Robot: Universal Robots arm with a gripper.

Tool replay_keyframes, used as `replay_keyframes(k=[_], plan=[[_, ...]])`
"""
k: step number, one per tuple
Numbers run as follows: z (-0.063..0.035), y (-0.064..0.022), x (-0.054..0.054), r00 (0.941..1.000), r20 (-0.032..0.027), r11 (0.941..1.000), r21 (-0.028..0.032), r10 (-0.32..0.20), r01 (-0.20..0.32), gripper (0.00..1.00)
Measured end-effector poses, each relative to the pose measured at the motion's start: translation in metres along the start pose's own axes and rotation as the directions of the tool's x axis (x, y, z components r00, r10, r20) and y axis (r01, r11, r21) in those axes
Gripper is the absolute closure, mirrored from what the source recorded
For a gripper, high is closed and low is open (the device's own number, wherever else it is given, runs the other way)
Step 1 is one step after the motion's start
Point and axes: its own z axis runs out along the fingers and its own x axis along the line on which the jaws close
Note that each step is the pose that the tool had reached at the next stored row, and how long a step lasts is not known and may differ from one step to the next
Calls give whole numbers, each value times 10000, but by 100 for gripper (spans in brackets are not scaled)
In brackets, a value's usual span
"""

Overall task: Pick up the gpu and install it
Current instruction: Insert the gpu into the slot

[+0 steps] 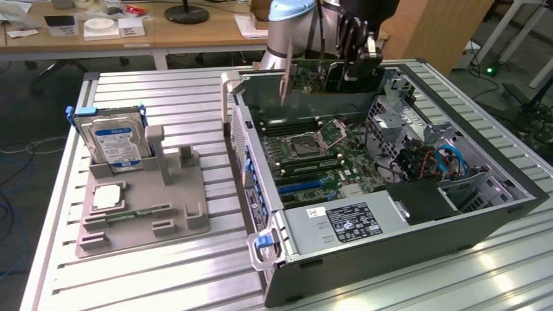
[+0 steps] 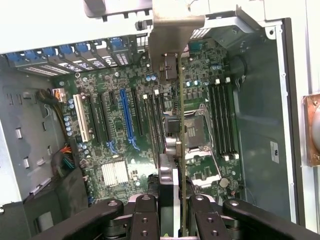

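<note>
Tool (image 2: 175, 212): closed narrowly on the gpu (image 2: 171, 175), gripping the card edge-on.
Gpu: held upright, silver bracket leading, above the open computer case (image 1: 484, 214) and over the motherboard (image 2: 120, 150).
Done: pick-up, judging by the card hanging clear of the tabletop (image 1: 173, 272).
Left: installation; the card looked not yet seated in any slot.

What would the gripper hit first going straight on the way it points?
The gripper holds the gpu ahead of it, so the card's edge would meet the motherboard first, seemingly between the black slots and the CPU socket; depth is unclear.
</note>
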Motion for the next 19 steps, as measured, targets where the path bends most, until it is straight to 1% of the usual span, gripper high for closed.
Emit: replay_keyframes(k=[2,4,6,8,9,10,11,16,17,18,19], plan=[[10,0,0,10000,-1,10000,8,-2,2,72],[26,0,3,10000,7,10000,33,-5,5,72],[40,0,12,10000,11,10000,43,-4,4,72],[66,1,15,10000,2,10000,50,-4,4,72],[75,1,16,10000,-33,10000,57,-3,3,72],[84,1,17,10000,-87,10000,69,11,-11,72],[101,4,19,9999,-108,10000,73,11,-11,72],[191,10,27,9999,-110,10000,68,5,-4,72],[205,11,32,9999,-116,10000,69,5,-4,72],[218,11,33,9999,-136,10000,69,3,-2,72],[235,11,38,9999,-143,10000,45,-34,35,72]])
